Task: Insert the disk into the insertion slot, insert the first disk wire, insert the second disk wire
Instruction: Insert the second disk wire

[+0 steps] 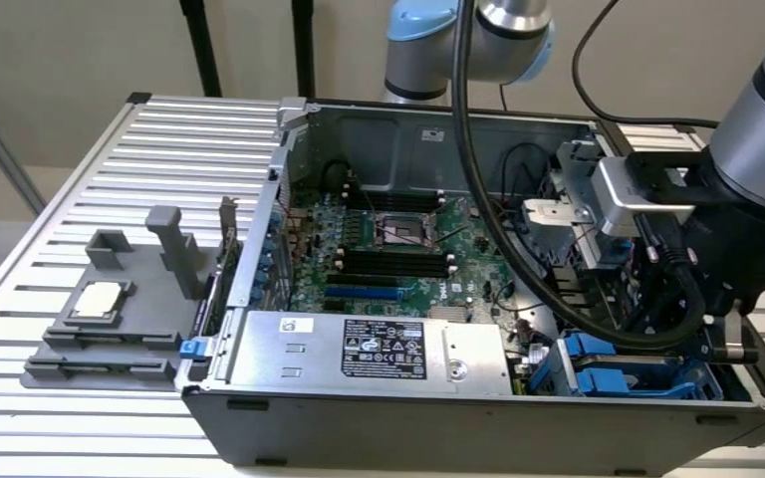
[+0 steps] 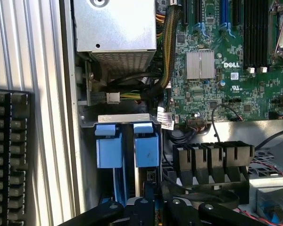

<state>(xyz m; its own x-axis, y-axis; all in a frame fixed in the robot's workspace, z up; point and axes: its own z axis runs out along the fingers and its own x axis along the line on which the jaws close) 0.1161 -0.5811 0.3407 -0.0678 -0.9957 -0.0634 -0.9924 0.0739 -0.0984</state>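
The insertion slot (image 2: 127, 119) is a grey metal bay with blue rails in the case's corner, also seen in the exterior view (image 1: 612, 370). Two blue carriers stand side by side in it. The disk (image 2: 145, 145) sits in the one nearer the motherboard, with a strip of grey metal showing below its blue tab. My gripper (image 2: 150, 190) hovers right over that disk's end. Its black fingers (image 2: 142, 203) are drawn together on a small black wire connector (image 2: 151, 176). In the exterior view the arm's wrist (image 1: 648, 199) reaches down into the case at the exterior view's right.
A large silver box with a black label (image 1: 370, 349) fills the case front beside the bay. The green motherboard (image 2: 226, 70) and a black ribbed shroud (image 2: 212, 160) lie close by. Cable bundles (image 2: 155, 82) run above the bay. A grey fixture (image 1: 117, 319) stands on the slatted table.
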